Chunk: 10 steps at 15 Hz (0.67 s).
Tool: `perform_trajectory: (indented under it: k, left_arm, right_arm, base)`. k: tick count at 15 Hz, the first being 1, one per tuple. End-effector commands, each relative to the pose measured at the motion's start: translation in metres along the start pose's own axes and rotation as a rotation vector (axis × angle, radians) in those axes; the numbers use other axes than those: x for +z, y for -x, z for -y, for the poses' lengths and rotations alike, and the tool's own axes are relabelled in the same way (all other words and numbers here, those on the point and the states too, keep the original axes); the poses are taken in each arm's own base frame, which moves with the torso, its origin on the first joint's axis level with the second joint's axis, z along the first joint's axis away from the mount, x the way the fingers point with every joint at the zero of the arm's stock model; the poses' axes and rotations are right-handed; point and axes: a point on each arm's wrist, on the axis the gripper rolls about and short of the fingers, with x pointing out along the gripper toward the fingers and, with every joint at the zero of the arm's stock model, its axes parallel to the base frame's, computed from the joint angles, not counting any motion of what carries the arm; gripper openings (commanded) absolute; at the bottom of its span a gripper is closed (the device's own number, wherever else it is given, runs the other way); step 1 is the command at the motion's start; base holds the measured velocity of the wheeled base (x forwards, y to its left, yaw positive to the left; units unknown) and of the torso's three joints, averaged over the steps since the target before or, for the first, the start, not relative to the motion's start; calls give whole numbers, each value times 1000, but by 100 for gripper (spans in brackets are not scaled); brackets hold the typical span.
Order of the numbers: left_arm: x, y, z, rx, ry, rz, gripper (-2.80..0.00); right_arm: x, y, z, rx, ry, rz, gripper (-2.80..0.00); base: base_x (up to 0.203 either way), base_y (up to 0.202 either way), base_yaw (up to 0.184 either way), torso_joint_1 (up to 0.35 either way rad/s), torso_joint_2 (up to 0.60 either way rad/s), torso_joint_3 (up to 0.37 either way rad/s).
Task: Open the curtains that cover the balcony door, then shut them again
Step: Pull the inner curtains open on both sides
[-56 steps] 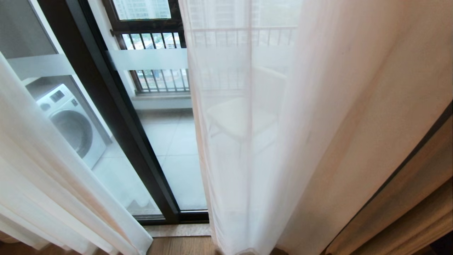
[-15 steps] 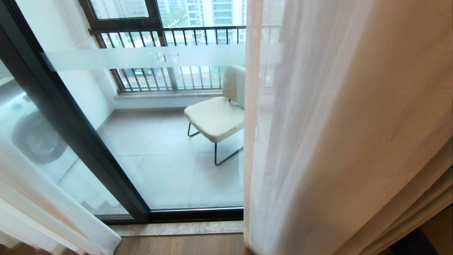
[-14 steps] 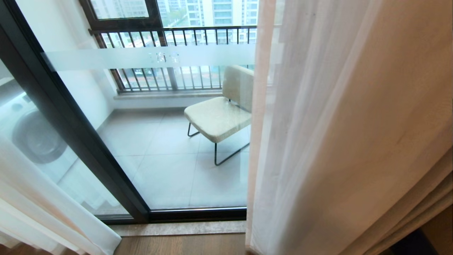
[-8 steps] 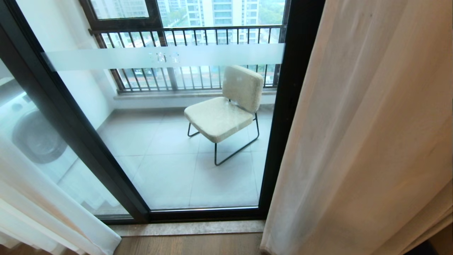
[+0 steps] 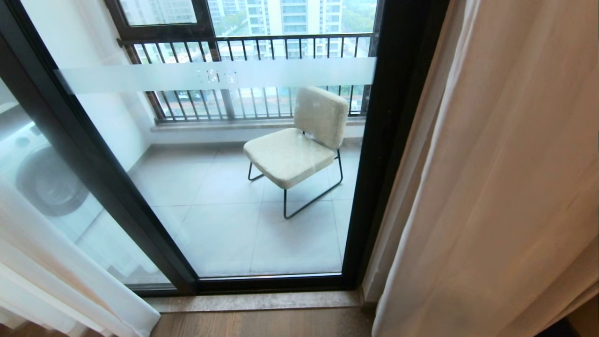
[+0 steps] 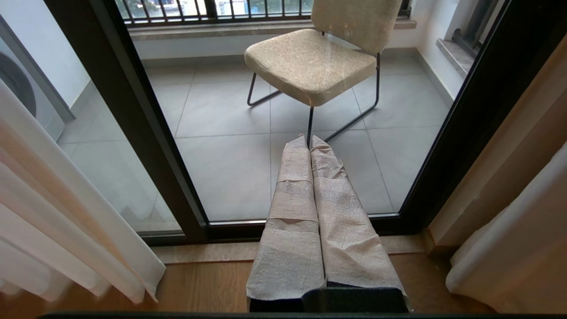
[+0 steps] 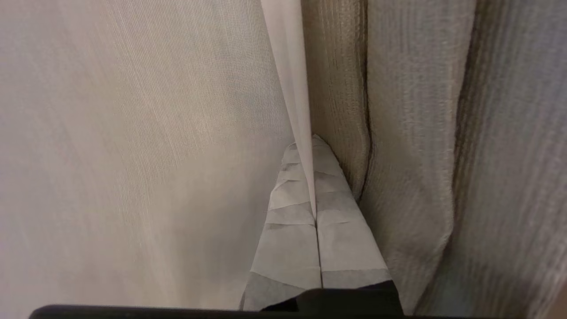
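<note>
The thin white sheer curtain (image 7: 133, 133) is light and slippery; the right pincer (image 7: 312, 146) pinches its edge (lower centre), the left pincer (image 6: 310, 141) is pressed together, empty.

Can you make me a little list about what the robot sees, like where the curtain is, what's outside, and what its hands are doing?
curtains: white sheer bunched at the right of the door; another sheer at the lower left
balcony door: glass panel uncovered, dark frame showing
outside: beige chair, railing, washing machine
right end effector: shut on the white sheer's edge, beside the thick beige-grey curtain
left end effector: shut, empty, pointing at the door
</note>
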Motion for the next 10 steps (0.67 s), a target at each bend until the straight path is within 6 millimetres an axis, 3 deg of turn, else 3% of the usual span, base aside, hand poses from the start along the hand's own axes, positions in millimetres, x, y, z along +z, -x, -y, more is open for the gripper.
perform_trajectory:
  k: [1,4,10]
  left_arm:
    - [0,0,0,0,0,1,-280]
    - [0,0,0,0,0,1,-280]
    - [0,0,0,0,0,1,-280]
  right_arm:
    - [21,19,-15,60,7,17,-280]
    - [39,50,-41,182,-3,5,-280]
    - [64,138,-115,442,-59,11,-280]
  base:
    - [0,0,0,0,0,0]
    - [0,0,0,0,0,0]
    - [0,0,0,0,0,0]
